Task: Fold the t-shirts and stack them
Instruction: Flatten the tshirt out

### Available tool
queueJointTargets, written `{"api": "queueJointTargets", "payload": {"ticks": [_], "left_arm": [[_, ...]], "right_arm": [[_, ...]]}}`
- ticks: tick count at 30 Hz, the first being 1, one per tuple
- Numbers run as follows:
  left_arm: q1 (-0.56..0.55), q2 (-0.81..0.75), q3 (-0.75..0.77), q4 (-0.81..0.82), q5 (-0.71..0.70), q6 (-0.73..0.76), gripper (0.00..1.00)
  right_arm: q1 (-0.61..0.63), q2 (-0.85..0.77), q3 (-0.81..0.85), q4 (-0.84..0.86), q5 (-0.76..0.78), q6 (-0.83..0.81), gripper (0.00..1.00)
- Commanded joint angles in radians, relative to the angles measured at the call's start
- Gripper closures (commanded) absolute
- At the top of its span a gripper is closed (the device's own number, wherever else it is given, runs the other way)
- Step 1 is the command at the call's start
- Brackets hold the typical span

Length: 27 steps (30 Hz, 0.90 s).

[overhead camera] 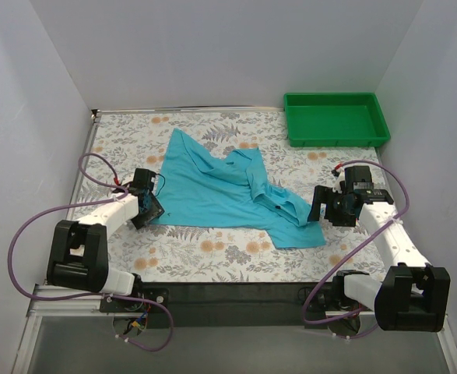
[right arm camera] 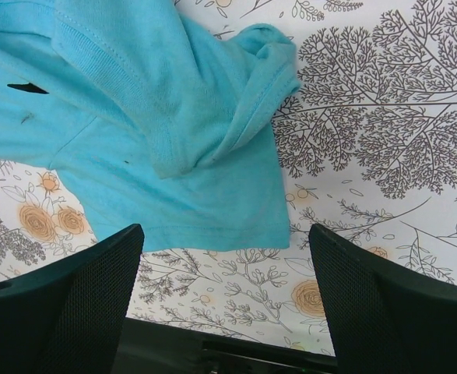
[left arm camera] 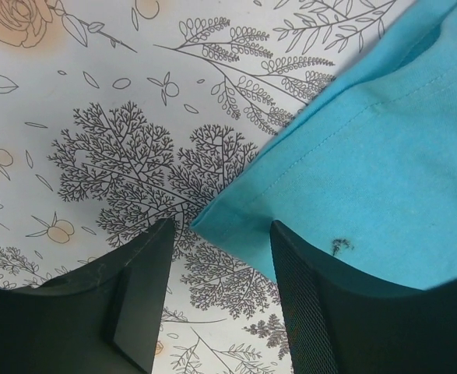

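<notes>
The turquoise t-shirt (overhead camera: 212, 187) lies crumpled and partly spread on the floral table cover, its collar and a bunched sleeve toward the right. My left gripper (overhead camera: 152, 209) is at the shirt's near-left corner. In the left wrist view that corner of the t-shirt (left arm camera: 368, 156) pokes in between the jaws of my left gripper (left arm camera: 222, 227), which stand partly apart and are not pinching it. My right gripper (overhead camera: 321, 206) hovers at the shirt's near-right edge. The right wrist view has the t-shirt (right arm camera: 135, 117) hem just ahead of my wide-open right gripper (right arm camera: 224, 234), with only table cover between the fingers.
A green plastic tray (overhead camera: 333, 118) stands at the back right corner. White walls close in the table on three sides. A dark strip (overhead camera: 228, 294) runs along the near edge between the arm bases.
</notes>
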Motion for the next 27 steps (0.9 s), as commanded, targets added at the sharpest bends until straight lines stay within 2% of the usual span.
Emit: {"api": "queueJointTargets", "payload": {"ticks": [1, 3, 6, 9, 12, 16, 22, 27], "left_arm": [[0.006, 0.015, -0.036, 0.043, -0.029, -0.005, 0.51], [0.006, 0.026, -0.035, 0.053, -0.025, -0.003, 0.54], [0.006, 0.047, -0.042, 0.064, 0.005, 0.003, 0.64], [0.005, 0.046, -0.054, 0.077, 0.031, 0.007, 0.85], [0.005, 0.018, -0.054, 0.077, 0.034, 0.01, 0.97], [0.005, -0.031, -0.042, 0.051, 0.016, 0.023, 1.0], [0.005, -0.146, -0.02, 0.001, -0.007, 0.032, 1.0], [0.005, -0.189, 0.004, -0.015, -0.041, 0.05, 1.0]], "right_arm": [[0.003, 0.003, -0.012, 0.011, 0.002, -0.002, 0.22], [0.003, 0.009, -0.015, 0.013, 0.008, 0.001, 0.22], [0.003, 0.015, -0.013, 0.013, 0.019, 0.006, 0.22], [0.003, 0.028, -0.015, 0.013, 0.034, 0.015, 0.21], [0.003, 0.037, -0.018, 0.014, 0.053, 0.027, 0.21], [0.003, 0.044, -0.02, 0.016, 0.089, 0.046, 0.21], [0.003, 0.071, -0.046, 0.044, 0.123, 0.07, 0.29], [0.003, 0.084, -0.081, 0.068, 0.108, 0.09, 0.46]]}}
